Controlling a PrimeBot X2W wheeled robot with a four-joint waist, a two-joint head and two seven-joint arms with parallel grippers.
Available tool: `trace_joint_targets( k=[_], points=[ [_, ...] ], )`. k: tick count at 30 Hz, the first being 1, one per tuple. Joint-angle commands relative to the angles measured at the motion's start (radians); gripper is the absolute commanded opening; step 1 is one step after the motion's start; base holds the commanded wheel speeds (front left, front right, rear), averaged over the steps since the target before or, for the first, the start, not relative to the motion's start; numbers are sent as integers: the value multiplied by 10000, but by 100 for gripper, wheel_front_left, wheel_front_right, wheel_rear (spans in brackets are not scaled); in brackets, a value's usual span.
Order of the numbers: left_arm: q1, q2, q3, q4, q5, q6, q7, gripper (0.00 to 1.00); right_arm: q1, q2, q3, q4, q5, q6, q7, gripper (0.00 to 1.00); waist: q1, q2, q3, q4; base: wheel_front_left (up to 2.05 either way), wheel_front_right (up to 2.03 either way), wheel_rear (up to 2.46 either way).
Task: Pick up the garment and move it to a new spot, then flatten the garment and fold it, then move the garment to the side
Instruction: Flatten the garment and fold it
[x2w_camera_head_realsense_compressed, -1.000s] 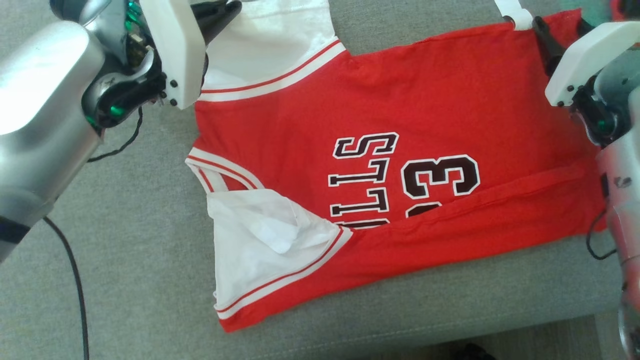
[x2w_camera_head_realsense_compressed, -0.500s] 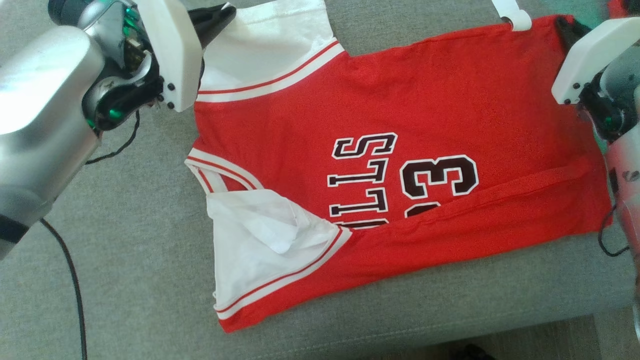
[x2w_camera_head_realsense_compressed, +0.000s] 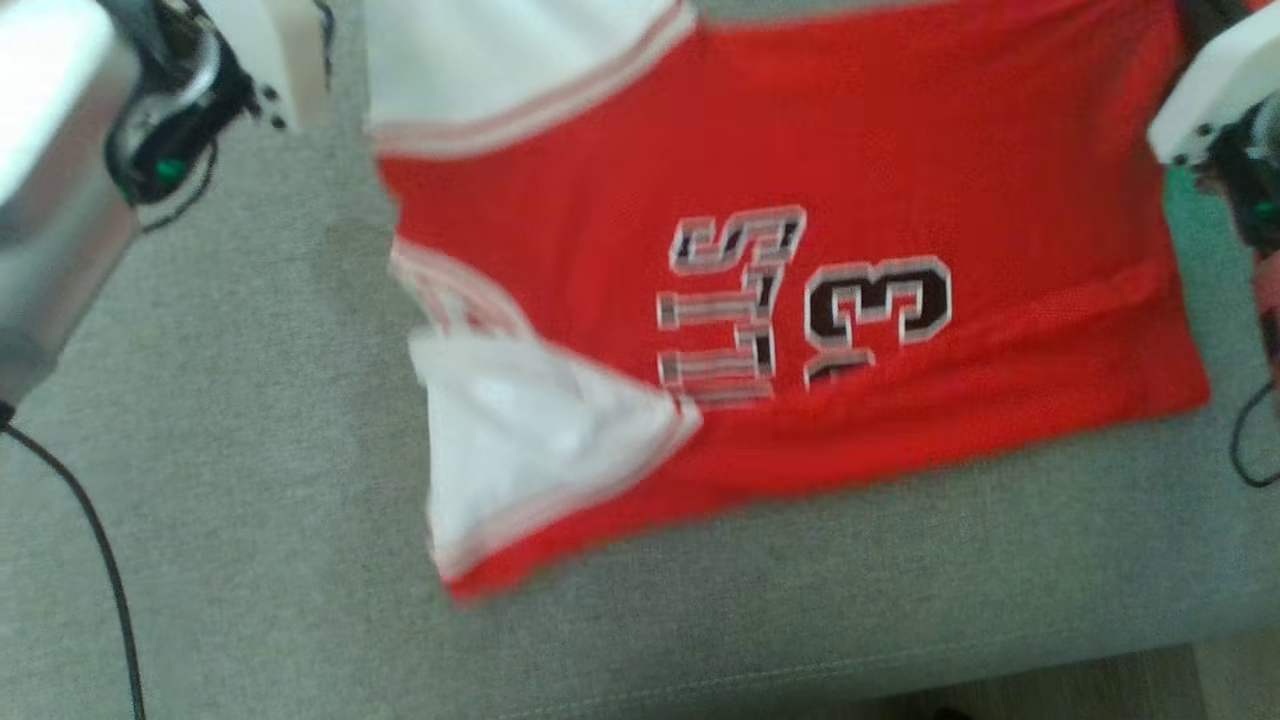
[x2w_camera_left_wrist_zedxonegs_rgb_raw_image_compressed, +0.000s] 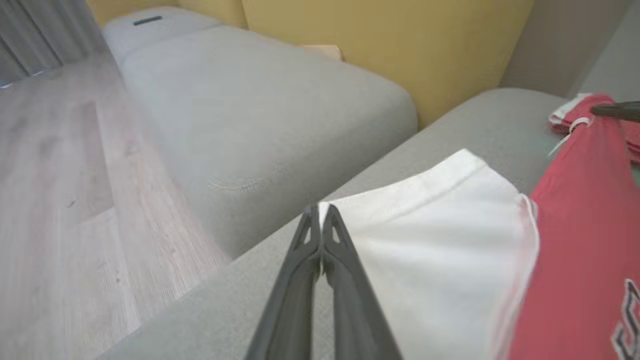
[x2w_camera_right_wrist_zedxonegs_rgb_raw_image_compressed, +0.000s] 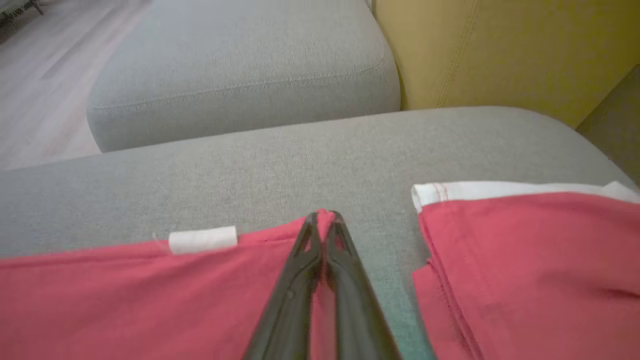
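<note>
Right pincer (x2w_camera_right_wrist_zedxonegs_rgb_raw_image_compressed: 324, 216) just clamped our jersey (x2w_camera_head_realsense_compressed: 900, 150) at the red hem; left pincer (x2w_camera_left_wrist_zedxonegs_rgb_raw_image_compressed: 320, 212) pinches its white sleeve. We can lift.

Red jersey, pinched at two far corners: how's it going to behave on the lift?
Likely floppy: the jersey lies creased on the sofa cushion, so it should sag between the left gripper and right gripper. Probably light, thin fabric. The folded-over near flap may drop open; thin corner pinches could slip.
</note>
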Motion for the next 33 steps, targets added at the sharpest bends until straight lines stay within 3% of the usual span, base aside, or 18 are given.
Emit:
trace_joint_targets(
  k=[1,6,11,19,26,33],
  points=[
    [-647,312,605,43,108,77,-374,0,-265,-261,-64,-248,115,65,-218,0,0,0,-131,87,0,0,0],
    [-233,151,586,144,-127,47,-590,0,151,-478,-89,-270,324,65,-432,0,0,0,-543,306,0,0,0],
    [789,244,403,-724,-443,171,-617,0,1132,-775,2,-698,515,65,-730,0,0,0,-939,640,0,0,0],
    [2812,1212,228,-2902,-802,1061,-1013,0,2869,-1068,-217,-1734,614,65,-853,0,0,0,-1450,887,0,0,0],
    [4295,1982,-29,-4995,-1224,1951,-896,0,4437,-1104,-1156,-2715,451,65,-471,0,0,0,-1538,1073,0,0,0],
    [4929,2144,-177,-5522,-1317,2317,-1040,0,5501,-752,-1987,-3558,230,65,-95,0,0,0,-1458,1137,0,0,0]
  ],
)
